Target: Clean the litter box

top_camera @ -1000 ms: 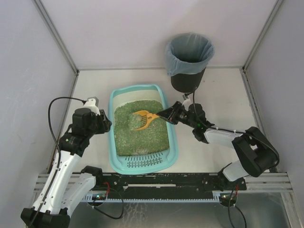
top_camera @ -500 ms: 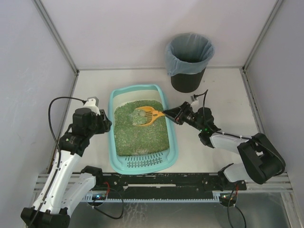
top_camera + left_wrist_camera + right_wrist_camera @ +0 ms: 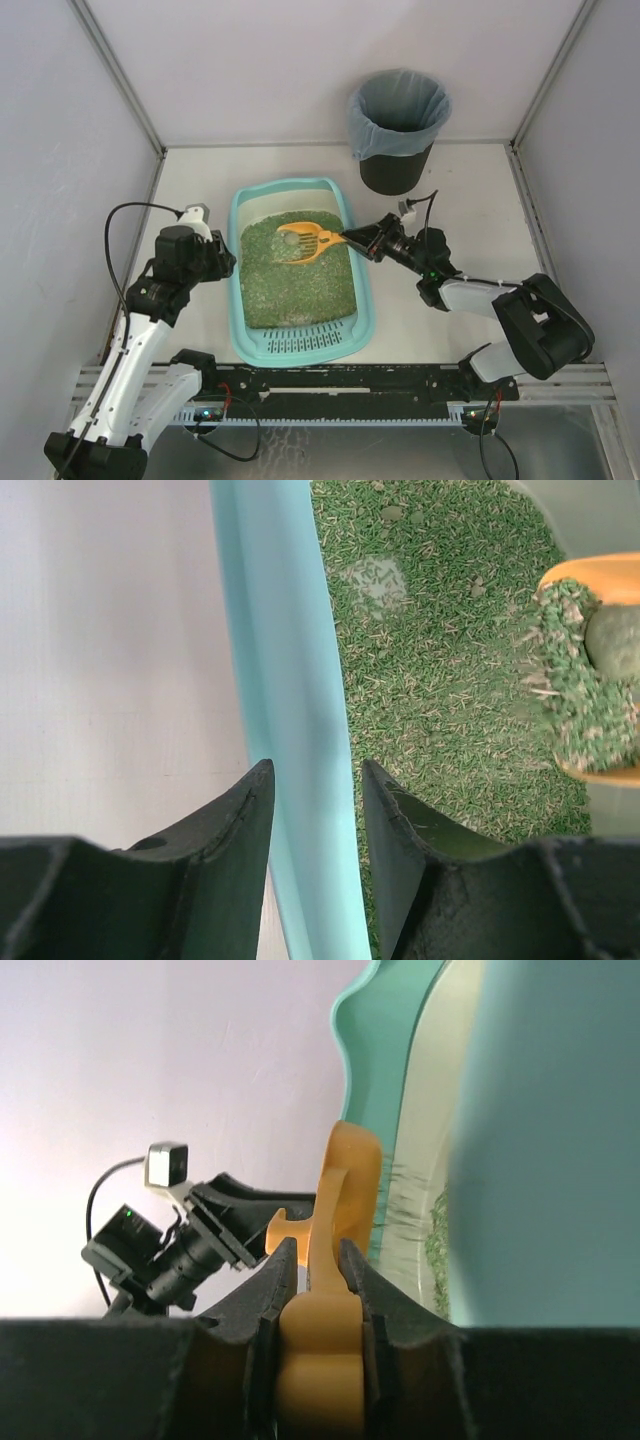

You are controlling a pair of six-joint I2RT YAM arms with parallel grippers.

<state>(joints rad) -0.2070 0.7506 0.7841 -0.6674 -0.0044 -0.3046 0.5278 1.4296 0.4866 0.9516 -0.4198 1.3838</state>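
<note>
The litter box (image 3: 237, 300) is a light-teal tray holding green litter (image 3: 300, 285), with a slotted grate at its near end. My left gripper (image 3: 222, 262) is part open astride its left rim (image 3: 280, 630), one finger outside and one over the litter (image 3: 430, 660). My right gripper (image 3: 352, 238) is shut on the handle of an orange slotted scoop (image 3: 308, 241). The scoop hovers over the back half of the litter, carrying litter and a pale round clump (image 3: 289, 238). In the right wrist view the orange handle (image 3: 318, 1360) fills the gap between the fingers.
A black round bin with a grey-blue bag (image 3: 398, 128) stands at the back right, beyond the tray. Enclosure walls close the table on the left, back and right. The scoop's loaded edge (image 3: 585, 695) shows at the right of the left wrist view.
The scoop has come up out of the litter, levelled, and shifted slightly back with a clump and litter on it. The left gripper has stayed on the rim.
</note>
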